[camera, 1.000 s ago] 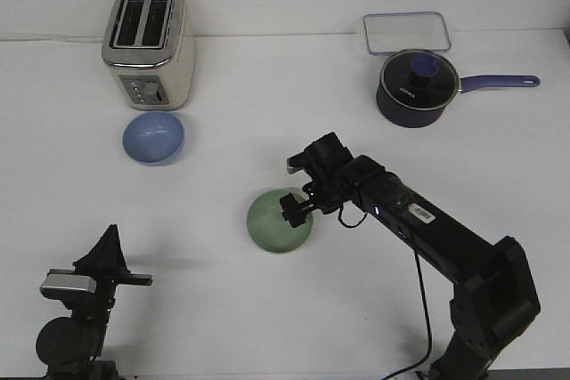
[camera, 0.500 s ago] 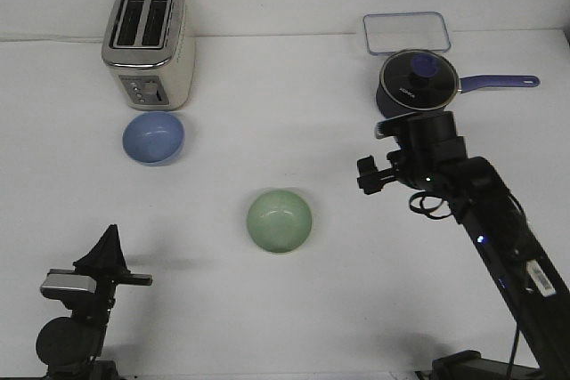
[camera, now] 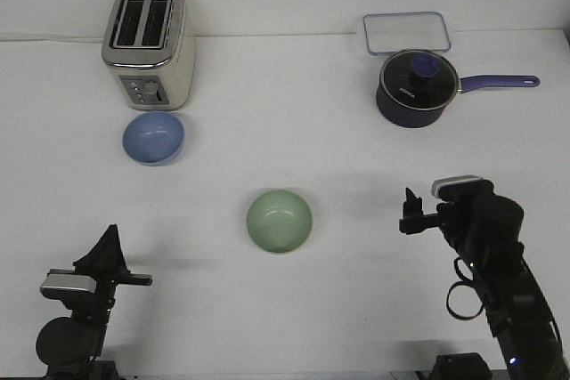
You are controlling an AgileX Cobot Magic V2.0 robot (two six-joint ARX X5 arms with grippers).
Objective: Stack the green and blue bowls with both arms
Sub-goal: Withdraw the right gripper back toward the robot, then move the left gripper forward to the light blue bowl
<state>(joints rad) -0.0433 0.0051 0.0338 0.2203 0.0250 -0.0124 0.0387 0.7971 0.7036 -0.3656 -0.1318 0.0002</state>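
The pale green bowl sits upright in the middle of the table, with nothing touching it. The pale blue bowl sits upright at the back left, just in front of the toaster. My right gripper is well to the right of the green bowl, near the table's front, and holds nothing that I can see. My left gripper is well above the table at the front left, far from both bowls. The jaws of my left gripper are shut on nothing, but I cannot tell how those of my right gripper stand.
A silver toaster stands at the back left. A dark navy saucepan with a purple handle stands at the back right. A clear rectangular container lies behind the saucepan.
My right arm has drawn away from the green bowl's right rim, first back and right, then down to the front right. The green bowl stays put. The left arm has not moved.
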